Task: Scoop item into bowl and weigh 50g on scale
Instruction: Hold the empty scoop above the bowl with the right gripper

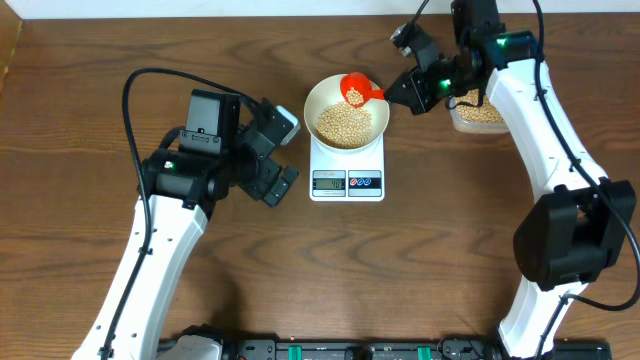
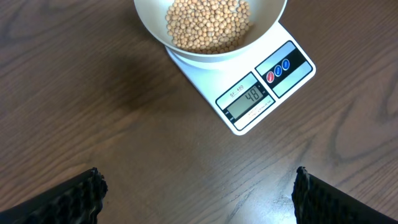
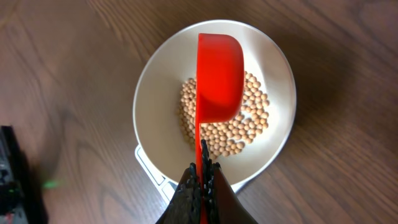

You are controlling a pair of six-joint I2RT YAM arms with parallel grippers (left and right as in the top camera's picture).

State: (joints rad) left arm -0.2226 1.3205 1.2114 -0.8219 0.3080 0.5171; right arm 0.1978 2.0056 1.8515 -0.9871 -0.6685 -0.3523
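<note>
A white bowl (image 1: pixel 325 96) holding a pile of tan beans (image 1: pixel 343 124) stands on the white scale (image 1: pixel 347 182). The left wrist view shows the scale's display (image 2: pixel 247 98) reading 48, with the red and blue buttons beside it. My right gripper (image 1: pixel 397 92) is shut on the handle of a red scoop (image 1: pixel 355 89), held over the bowl's far right rim with a few beans in it. In the right wrist view the scoop (image 3: pixel 217 78) is turned on its side above the beans (image 3: pixel 230 124). My left gripper (image 1: pixel 282 152) is open and empty, left of the scale.
A clear plastic tub (image 1: pixel 475 115) of beans stands right of the bowl, partly behind my right arm. The brown wooden table (image 1: pixel 440 250) extends in front of the scale. A black rail runs along the table's front edge.
</note>
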